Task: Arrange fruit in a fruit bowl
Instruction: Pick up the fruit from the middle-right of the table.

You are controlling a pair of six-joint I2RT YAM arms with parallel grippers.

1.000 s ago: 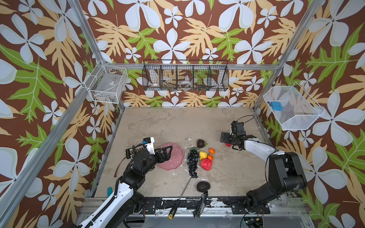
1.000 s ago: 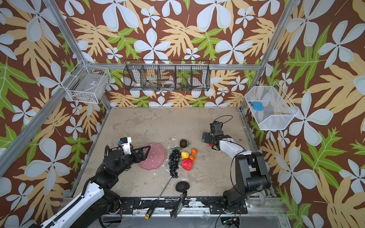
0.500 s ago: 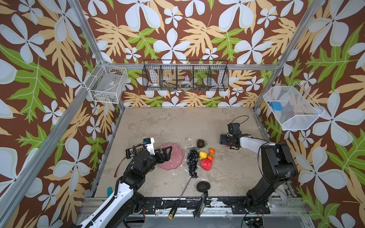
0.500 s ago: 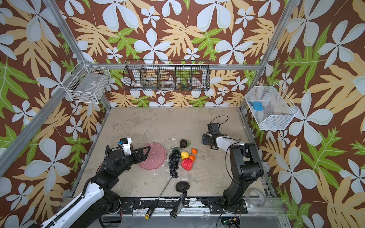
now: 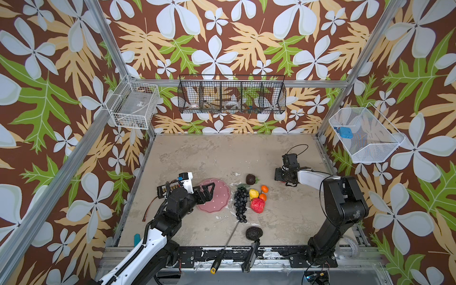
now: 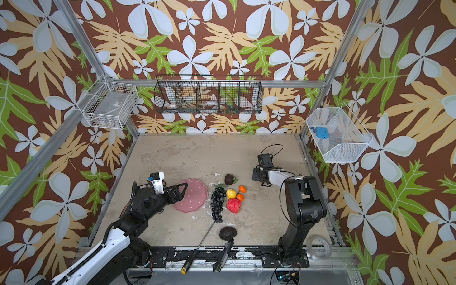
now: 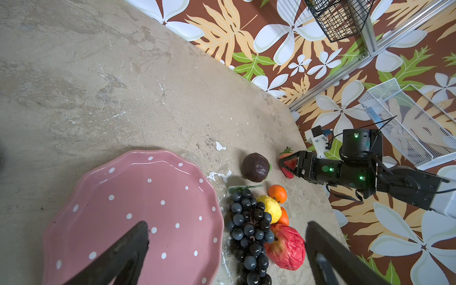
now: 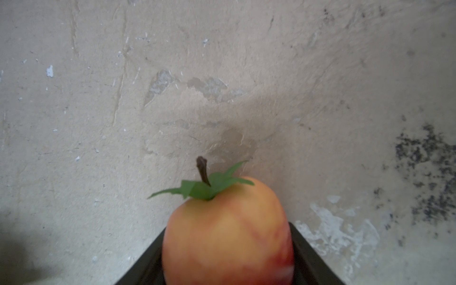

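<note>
The pink dotted fruit bowl [image 5: 218, 204] lies left of centre, with nothing in it. My left gripper [image 5: 209, 193] hovers over its near-left rim, open wide [image 7: 225, 227]. Beside the bowl lie the black grape bunch [image 5: 240, 203], a lemon [image 5: 253, 193], two oranges [image 5: 264, 189], a crinkled red apple [image 5: 257, 205] and a mangosteen [image 5: 251, 179]. An avocado [image 5: 254, 233] rests near the front edge. My right gripper [image 5: 277, 174] is low at the right, its jaws pressed on both sides of a red-yellow apple [image 8: 227, 234], which also shows in the left wrist view [image 7: 287, 170].
A screwdriver [image 5: 224, 249] and a black tool [image 5: 250, 256] lie across the front edge. A black wire basket [image 5: 232, 97] hangs on the back wall. White wire baskets hang at the left [image 5: 134, 104] and right [image 5: 365, 134].
My right gripper's jaws have come together around the apple, and the right forearm has swung in lower toward the table. The left arm has not moved.
</note>
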